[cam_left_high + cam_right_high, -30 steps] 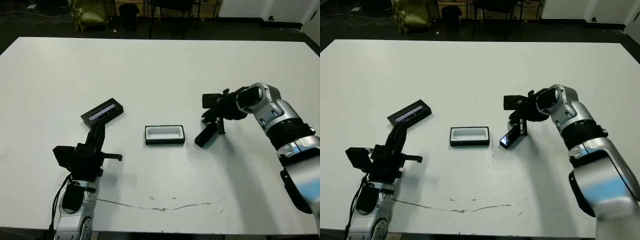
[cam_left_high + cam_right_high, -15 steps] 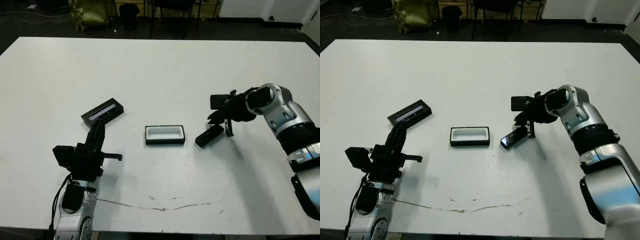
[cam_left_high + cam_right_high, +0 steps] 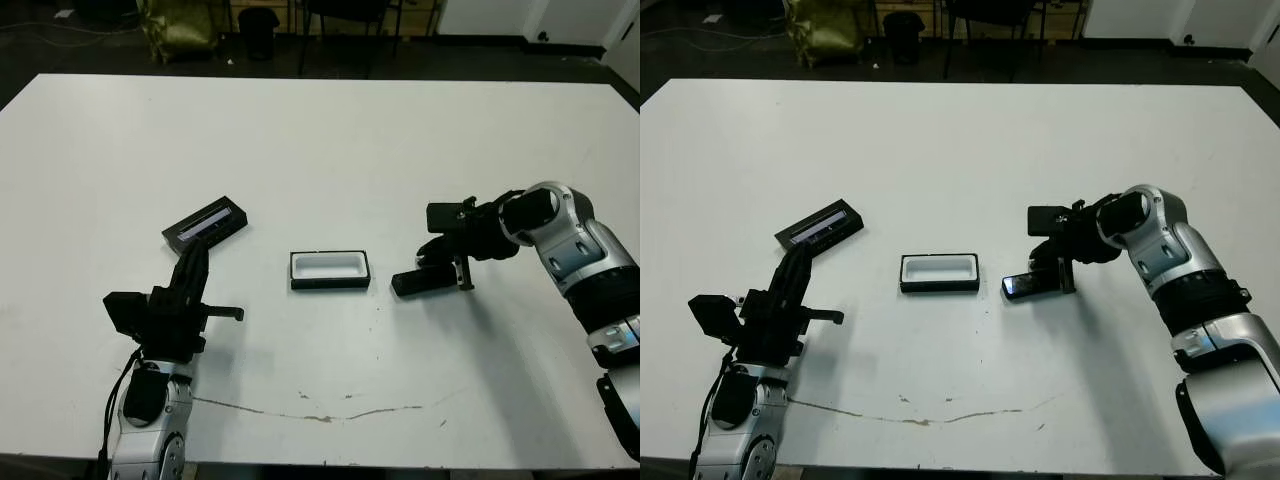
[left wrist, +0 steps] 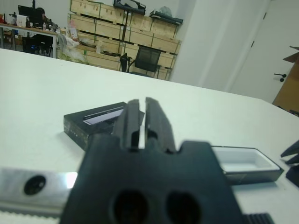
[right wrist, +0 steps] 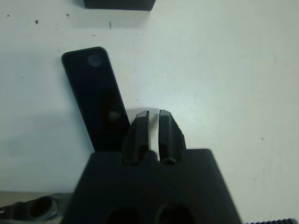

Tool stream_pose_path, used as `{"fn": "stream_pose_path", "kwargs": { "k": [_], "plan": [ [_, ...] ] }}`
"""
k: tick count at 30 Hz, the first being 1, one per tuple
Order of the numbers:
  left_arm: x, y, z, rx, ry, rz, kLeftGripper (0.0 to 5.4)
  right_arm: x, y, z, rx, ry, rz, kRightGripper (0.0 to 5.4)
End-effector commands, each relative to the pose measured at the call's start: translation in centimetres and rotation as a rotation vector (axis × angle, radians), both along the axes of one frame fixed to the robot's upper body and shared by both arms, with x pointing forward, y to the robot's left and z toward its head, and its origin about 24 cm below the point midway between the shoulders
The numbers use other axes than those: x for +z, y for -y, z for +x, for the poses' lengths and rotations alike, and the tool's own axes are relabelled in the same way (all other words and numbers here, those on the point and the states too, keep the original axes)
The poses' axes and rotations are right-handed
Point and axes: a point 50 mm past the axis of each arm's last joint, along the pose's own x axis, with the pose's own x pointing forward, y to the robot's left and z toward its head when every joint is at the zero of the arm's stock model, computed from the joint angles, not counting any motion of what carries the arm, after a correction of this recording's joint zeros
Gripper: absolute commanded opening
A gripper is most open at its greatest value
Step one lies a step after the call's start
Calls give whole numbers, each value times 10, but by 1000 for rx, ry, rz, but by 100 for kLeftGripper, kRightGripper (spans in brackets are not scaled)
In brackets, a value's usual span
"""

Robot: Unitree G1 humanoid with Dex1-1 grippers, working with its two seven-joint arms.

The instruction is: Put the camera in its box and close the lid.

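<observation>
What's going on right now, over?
Both end effectors shut, empty. Right end effector beside camera, flat on table. Box open, lid apart. Nothing between them.

The camera [image 3: 420,282], a slim matte-black bar with rounded ends, is seen lying flat right of centre. The box [image 3: 329,270], black-walled and white-lined, is found open at the centre, just left of it. The lid [image 3: 204,224], black with a pale strip, is laid askew at the centre left.
</observation>
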Motion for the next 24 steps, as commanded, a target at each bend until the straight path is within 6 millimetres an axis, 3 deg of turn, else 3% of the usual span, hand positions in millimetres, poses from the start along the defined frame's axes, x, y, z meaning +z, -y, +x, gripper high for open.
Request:
{"fn": "stream_pose_path", "kwargs": {
  "k": [1, 24],
  "plan": [
    [-5, -2, -2, 13, -45, 5, 2, -3, 5, -6, 0, -10, -21, 0],
    [-4, -3, -2, 14, -36, 8, 2, 12, 18, -20, 14, -50, -43, 0]
  ]
}}
